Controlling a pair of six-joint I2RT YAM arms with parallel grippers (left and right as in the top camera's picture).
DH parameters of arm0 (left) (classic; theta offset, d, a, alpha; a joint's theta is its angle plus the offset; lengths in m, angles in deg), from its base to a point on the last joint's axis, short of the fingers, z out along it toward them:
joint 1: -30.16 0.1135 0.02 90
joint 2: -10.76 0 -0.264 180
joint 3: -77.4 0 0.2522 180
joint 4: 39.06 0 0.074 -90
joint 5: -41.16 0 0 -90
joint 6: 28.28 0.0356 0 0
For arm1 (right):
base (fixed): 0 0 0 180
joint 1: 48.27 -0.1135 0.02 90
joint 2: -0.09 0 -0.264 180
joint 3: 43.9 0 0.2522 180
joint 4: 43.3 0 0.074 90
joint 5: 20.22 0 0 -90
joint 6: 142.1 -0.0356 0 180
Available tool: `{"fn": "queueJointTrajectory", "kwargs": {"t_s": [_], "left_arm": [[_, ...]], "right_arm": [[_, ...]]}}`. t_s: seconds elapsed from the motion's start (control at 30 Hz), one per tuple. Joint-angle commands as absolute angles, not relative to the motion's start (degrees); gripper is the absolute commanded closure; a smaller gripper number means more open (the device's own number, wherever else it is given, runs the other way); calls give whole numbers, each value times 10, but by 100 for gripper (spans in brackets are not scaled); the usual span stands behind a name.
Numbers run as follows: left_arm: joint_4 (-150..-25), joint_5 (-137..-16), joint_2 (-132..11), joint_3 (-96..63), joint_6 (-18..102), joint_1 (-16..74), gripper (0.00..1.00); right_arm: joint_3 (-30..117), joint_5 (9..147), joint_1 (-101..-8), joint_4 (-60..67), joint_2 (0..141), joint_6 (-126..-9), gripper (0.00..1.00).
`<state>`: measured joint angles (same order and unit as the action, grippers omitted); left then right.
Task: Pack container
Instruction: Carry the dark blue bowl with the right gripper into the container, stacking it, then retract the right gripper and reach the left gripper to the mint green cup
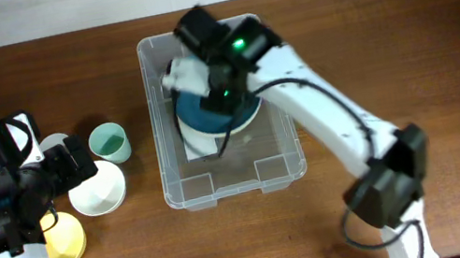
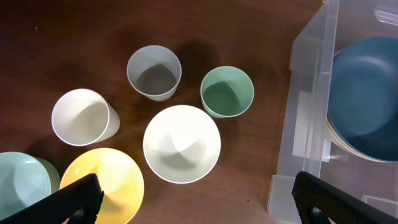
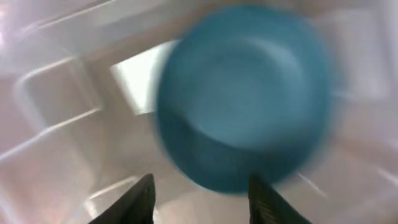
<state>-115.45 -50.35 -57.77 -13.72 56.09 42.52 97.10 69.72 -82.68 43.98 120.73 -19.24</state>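
The bench (image 1: 380, 8) carries the container (image 1: 154, 114) at upper centre of the overhead frame, with a blue bowl (image 1: 197, 116) lying inside. The right gripper (image 3: 200, 183) hangs over it, released and empty, so that placement looks done. The left gripper (image 2: 196, 180), spread wide, hovers over the white bowl (image 2: 181, 144). That is probably next, and calls for a rim pinch.

Blurred: container (image 3: 56, 143), blue bowl (image 3: 242, 106).

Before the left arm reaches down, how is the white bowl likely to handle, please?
The white bowl looks like thin rigid plastic, so probably light. Its smooth wall may slip in a grip. Being wide and low, it should slide rather than tip.
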Motion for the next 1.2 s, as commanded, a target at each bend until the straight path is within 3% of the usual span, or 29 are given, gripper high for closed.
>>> {"fn": "queueJointTrajectory", "kwargs": {"t_s": [0.0,0.03,0.07,0.1,0.33,0.43,0.7,1.03,1.17], "left_arm": [[-1155,-510,-578,-148,566,427,0],[-1155,-510,-578,-148,566,427,0],[-1155,-510,-578,-148,566,427,0],[-1155,-510,-578,-148,566,427,0],[-1155,-510,-578,-148,566,427,0],[-1155,-510,-578,-148,566,427,0],[-1159,-510,-578,-148,566,427,0],[-1158,-513,-578,-148,566,427,0],[-1150,-535,-578,-148,566,427,0]], "right_arm": [[1007,601,-745,415,1094,-393,52],[1007,601,-723,411,1083,-428,45],[1007,603,-676,410,1067,-497,7],[1007,614,-640,411,1060,-544,1],[1007,681,-419,501,1053,-639,1],[1006,694,-370,540,1038,-641,1],[946,693,-364,619,958,-647,3],[524,692,-367,476,667,-695,1],[368,702,-367,412,622,-744,1]]}}
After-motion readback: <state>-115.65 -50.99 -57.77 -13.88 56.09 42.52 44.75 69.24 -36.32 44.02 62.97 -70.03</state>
